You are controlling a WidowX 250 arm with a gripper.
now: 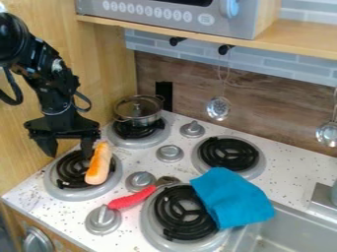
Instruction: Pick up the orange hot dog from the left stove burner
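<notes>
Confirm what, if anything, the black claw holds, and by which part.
Nothing held: the black two-finger claw is open, and the long, rounded orange toy food sits beside one finger, not between both.

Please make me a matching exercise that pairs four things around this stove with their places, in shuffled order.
1. Blue cloth
2. Lidded pot
3. Orange toy food
4. Slotted spoon

A. Hanging from a hook
B. Beside the open gripper
C. Draped partly over a burner, by the sink
D. On a burner near the backsplash

Pairs: 1-C, 2-D, 3-B, 4-A
</notes>
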